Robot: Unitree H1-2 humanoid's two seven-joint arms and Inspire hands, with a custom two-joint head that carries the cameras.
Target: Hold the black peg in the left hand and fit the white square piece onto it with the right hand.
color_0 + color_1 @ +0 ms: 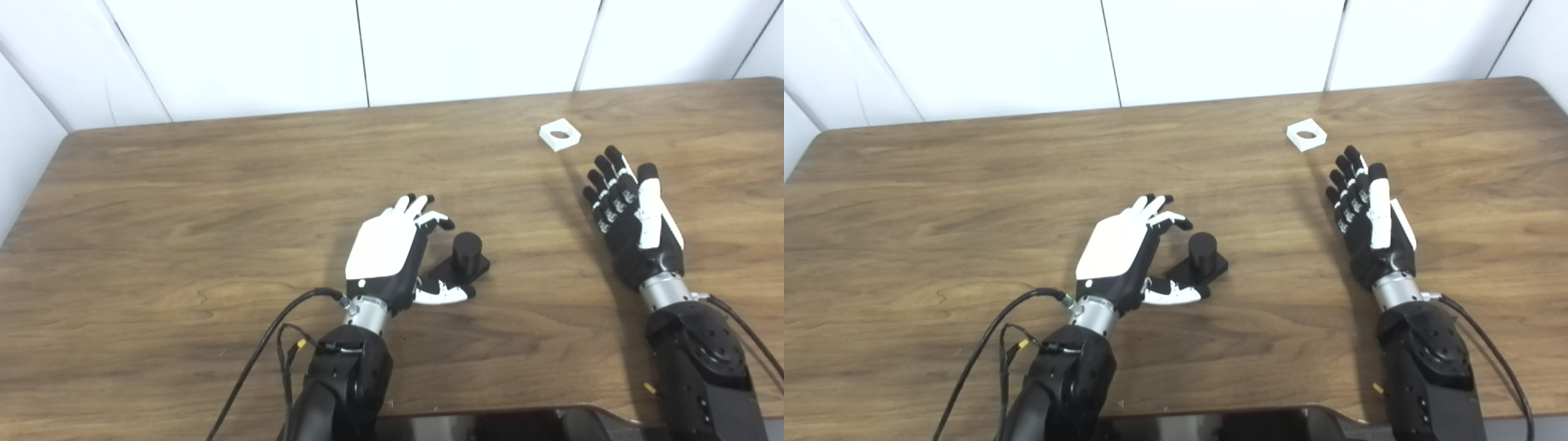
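No text, label, brand, number or sign can be read on anything in either view.

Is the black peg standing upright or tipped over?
Upright: the black cylindrical peg stands on its flat square base on the wooden table.

A black peg [467,250] stands upright on its flat base mid-tabletop; a white square piece [559,134] with a round hole lies flat, far right.

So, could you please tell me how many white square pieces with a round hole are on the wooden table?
1. The white square piece with a round hole lies flat near the table's far right, just beyond the open right hand. No others show.
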